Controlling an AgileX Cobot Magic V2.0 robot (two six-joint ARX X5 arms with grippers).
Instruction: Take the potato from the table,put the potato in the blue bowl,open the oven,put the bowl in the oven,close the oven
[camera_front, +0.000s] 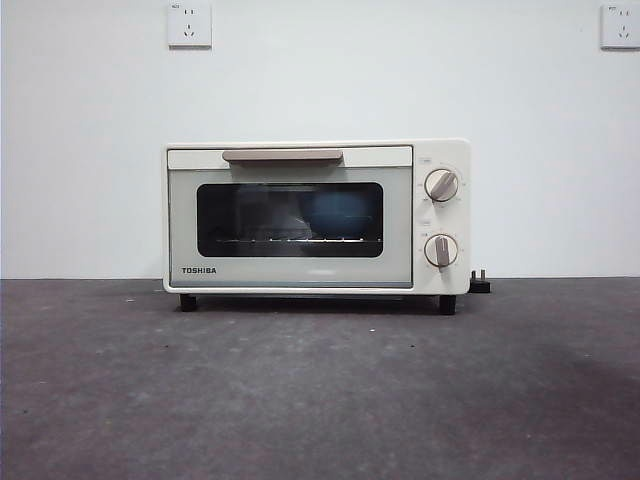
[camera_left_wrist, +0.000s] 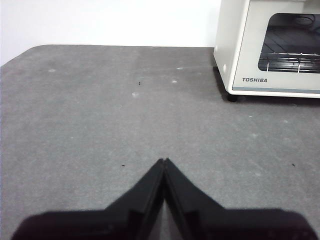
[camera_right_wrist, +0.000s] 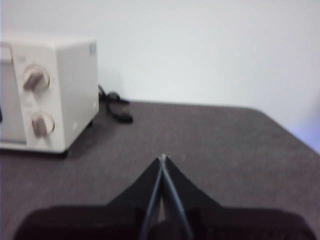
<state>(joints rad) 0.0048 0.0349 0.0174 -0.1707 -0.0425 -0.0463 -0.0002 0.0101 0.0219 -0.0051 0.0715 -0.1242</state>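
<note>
oven (camera_front: 316, 218) centre frame, door shut — blue bowl (camera_front: 340, 215) dimly showing behind the glass, potato unseen. left end effector (camera_left_wrist: 164, 161) and right end effector (camera_right_wrist: 163, 158) both pinched together, empty — looks finished.

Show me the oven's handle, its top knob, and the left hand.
handle (camera_front: 282, 156), front view, middle of the bar.
top knob (camera_front: 441, 185), front view, its centre.
left hand (camera_left_wrist: 164, 161), left wrist view, where its tips meet.

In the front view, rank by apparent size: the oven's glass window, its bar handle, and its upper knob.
1. The glass window of the oven, by far the largest.
2. The bar handle, long but thin.
3. The upper knob, smallest.
All sit on the oven's front face, so nearness does not skew the order.
</note>
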